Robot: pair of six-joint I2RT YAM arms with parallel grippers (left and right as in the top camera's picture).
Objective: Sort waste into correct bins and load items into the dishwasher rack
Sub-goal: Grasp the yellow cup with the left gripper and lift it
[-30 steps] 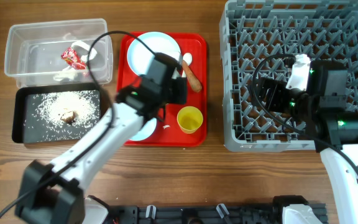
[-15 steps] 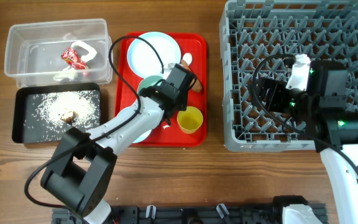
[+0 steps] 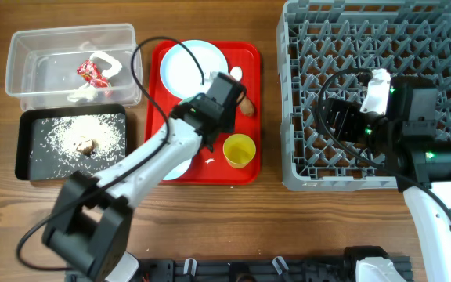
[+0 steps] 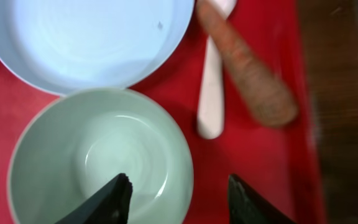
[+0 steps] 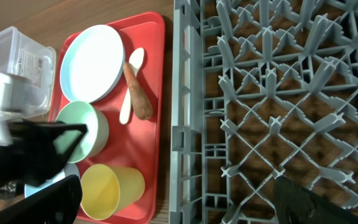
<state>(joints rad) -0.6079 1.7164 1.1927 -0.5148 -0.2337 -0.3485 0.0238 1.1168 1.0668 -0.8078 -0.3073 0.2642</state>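
Left fingers [image 4: 109,204] stand spread and pinch nothing, poised over the right-hand rim of the green bowl [image 4: 98,155]. One tip hangs above the bowl's hollow and the other above bare red tray [image 4: 278,180] outside the wall, so the rim lies between them; in my judgement a straight descent and closure would take it. The bowl sits upright on the tray, its far edge against or just beside the blue plate [image 4: 86,37]; contact cannot be confirmed. Room on the outer side appears adequate: the white spoon [image 4: 211,93] and the slanting carrot stick [image 4: 247,74] lie near but beyond the tips, and the yellow cup [image 3: 239,150] stands close by. The smooth wall may slip. Right fingers [image 5: 42,202], likewise spread and empty, hang over the grey rack [image 3: 312,47], well apart; the left arm is nearer.
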